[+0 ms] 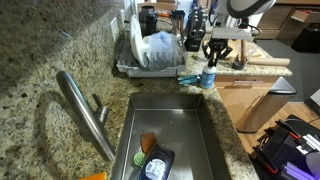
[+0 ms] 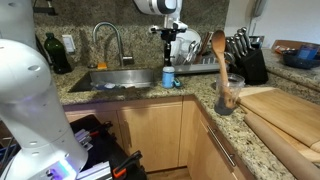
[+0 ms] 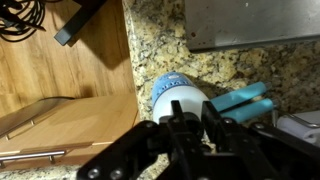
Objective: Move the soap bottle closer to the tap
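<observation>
The soap bottle, blue and white, stands on the granite counter by the sink's far corner; it also shows in an exterior view. My gripper comes down on it from straight above, as both exterior views show. In the wrist view the fingers are close together over the bottle's top, shut on its dark pump head. The tap, a long steel spout with a lever, is at the sink's other side.
A tool with two teal handles lies right beside the bottle. A dish rack with dishes stands behind the sink. A wooden board lies on the other side. A wooden spoon in a jar and a knife block stand nearby.
</observation>
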Robot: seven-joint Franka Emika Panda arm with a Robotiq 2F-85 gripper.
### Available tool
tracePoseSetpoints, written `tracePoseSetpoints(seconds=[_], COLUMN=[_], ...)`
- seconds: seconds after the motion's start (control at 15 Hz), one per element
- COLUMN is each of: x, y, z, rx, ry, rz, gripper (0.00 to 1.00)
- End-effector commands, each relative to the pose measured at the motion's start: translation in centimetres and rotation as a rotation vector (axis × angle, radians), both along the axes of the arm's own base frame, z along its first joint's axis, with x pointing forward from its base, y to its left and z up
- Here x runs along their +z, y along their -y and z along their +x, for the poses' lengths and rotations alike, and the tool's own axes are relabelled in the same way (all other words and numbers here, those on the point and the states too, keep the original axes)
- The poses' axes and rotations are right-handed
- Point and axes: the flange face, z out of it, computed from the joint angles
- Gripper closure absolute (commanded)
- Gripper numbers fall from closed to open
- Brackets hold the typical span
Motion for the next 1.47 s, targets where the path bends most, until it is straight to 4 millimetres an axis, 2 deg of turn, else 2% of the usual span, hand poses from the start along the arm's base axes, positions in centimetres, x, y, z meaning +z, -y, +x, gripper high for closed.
tracePoseSetpoints(seconds=[0.0,0.13,0.27,0.33,0.4,0.47,0.53,0.87,0.93,1.0,1.07,1.13,1.2,1.33,1.4], x=[5.6,7.7,8.9,8.2,8.8,9.1,8.8,6.6,7.6,7.1,6.8,6.3,5.9,5.0,6.1], y=[-1.8,-3.2,-4.4,-3.9,-4.4,-4.8,-3.7,0.9,-0.4,0.4,0.8,0.9,0.9,0.9,0.1], z=[-0.9,-1.6,-2.5,-1.8,-2.2,-2.4,-2.2,-1.3,-1.5,-1.3,-1.2,-0.9,-0.7,-0.2,-0.8], rx=[0.088,0.141,0.175,0.132,0.144,0.151,0.124,-0.004,0.036,0.019,0.011,-0.010,-0.024,-0.073,-0.051], ry=[0.056,0.068,0.054,0.070,0.070,0.071,0.064,0.044,0.058,0.049,0.044,0.037,0.034,0.046,0.035], rz=[0.013,0.015,0.001,0.011,0.011,0.010,-0.034,-0.167,-0.139,-0.148,-0.152,-0.092,-0.034,0.069,0.001], gripper=[0.95,0.95,0.95,0.80,0.80,0.55,0.54,0.16,0.34,0.26,0.00,0.04,0.00,0.00,0.00])
